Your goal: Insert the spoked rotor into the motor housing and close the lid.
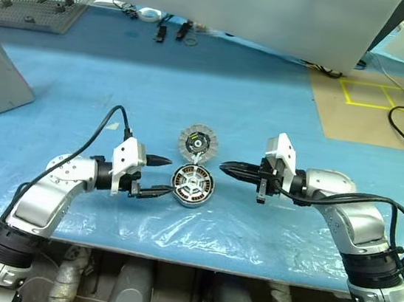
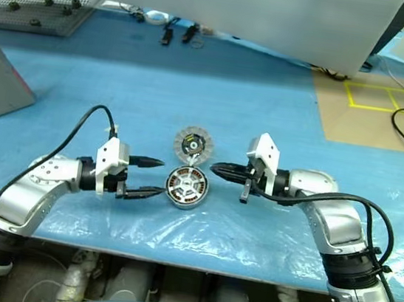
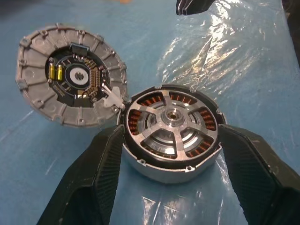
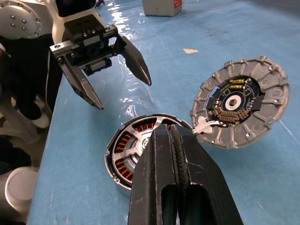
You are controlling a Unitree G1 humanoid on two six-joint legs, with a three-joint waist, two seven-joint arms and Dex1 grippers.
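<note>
The motor housing [image 1: 193, 185] sits on the blue table [image 1: 266, 115] with the spoked rotor [image 3: 172, 118] already seated in it, copper windings visible between the spokes. The left gripper [image 1: 158, 177] stands wide open beside the housing, both fingers short of it, gripping nothing. The right gripper [image 1: 225, 170], fingers pressed together and empty, hovers just opposite. Beyond, touching the housing's far rim, the lid [image 1: 198, 142] lies ribbed face up.
</note>
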